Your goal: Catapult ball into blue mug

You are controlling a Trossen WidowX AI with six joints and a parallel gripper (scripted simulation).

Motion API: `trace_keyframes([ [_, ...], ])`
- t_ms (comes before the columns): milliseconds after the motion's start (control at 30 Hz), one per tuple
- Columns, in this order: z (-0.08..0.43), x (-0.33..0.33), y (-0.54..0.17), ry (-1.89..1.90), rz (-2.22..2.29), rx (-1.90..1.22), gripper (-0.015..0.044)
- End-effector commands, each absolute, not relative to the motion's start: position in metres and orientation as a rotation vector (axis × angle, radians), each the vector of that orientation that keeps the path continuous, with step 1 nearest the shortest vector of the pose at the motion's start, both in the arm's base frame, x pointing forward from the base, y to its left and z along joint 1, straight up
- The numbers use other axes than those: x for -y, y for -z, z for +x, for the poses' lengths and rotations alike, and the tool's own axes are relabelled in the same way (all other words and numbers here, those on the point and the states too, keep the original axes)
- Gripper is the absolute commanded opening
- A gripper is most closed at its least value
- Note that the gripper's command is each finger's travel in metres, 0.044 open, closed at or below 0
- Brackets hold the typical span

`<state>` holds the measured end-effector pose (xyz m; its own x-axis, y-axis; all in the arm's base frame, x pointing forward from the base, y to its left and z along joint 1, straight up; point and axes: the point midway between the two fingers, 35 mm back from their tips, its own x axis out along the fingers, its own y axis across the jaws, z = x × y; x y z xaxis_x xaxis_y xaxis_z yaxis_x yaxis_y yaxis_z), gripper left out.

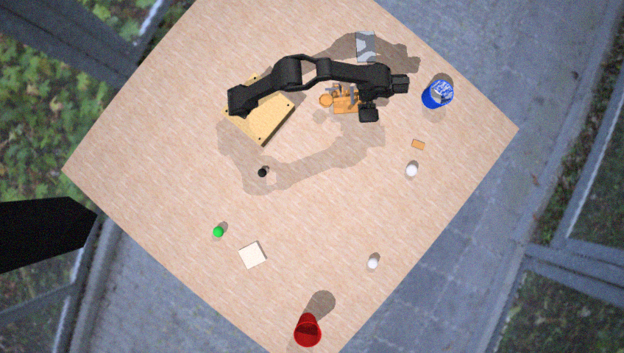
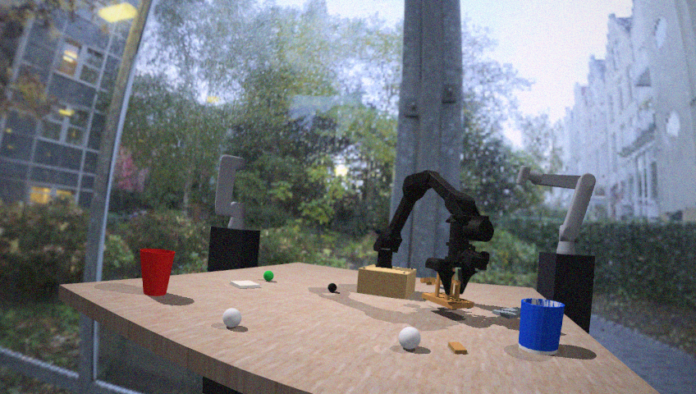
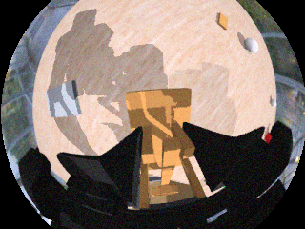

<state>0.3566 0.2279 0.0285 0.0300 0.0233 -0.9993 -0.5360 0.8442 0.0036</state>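
One big counter (image 1: 153,131) (image 2: 312,346) (image 3: 191,29) holds the toys. The black arm (image 1: 286,74) (image 2: 419,185) bends out toward the blue mug (image 1: 431,99) (image 2: 541,324). The orange catapult (image 1: 346,104) (image 2: 451,301) (image 3: 159,97) is on the arm's side of the mug. Its long way runs from the round spoon cup, far from the mug, to the front end, nearer the mug. So it looks to point roughly at the mug, maybe a bit off. The end effector (image 1: 362,97) (image 2: 455,292) (image 3: 163,128) is pinching the catapult's upright frame, right between its fingers. The base looks a little up off the counter, so I think it needs setting down flat, without a twist. The white ball (image 1: 411,170) (image 2: 409,338) (image 3: 251,45) sits near the mug, not in the cup. I can't tell which ball is wanted.
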Motion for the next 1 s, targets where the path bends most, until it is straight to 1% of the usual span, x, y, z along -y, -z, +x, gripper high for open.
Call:
trace_keyframes([
  [0,0.357,-0.229,-0.025,-0.458,-0.430,-1.483,0.0000],
  [600,0.357,-0.230,0.005,-0.458,-0.430,-1.483,0.0000],
  [800,0.357,-0.230,0.002,-0.454,-0.432,-1.489,0.0000],
  [967,0.357,-0.230,0.002,-0.454,-0.432,-1.489,0.0131],
])
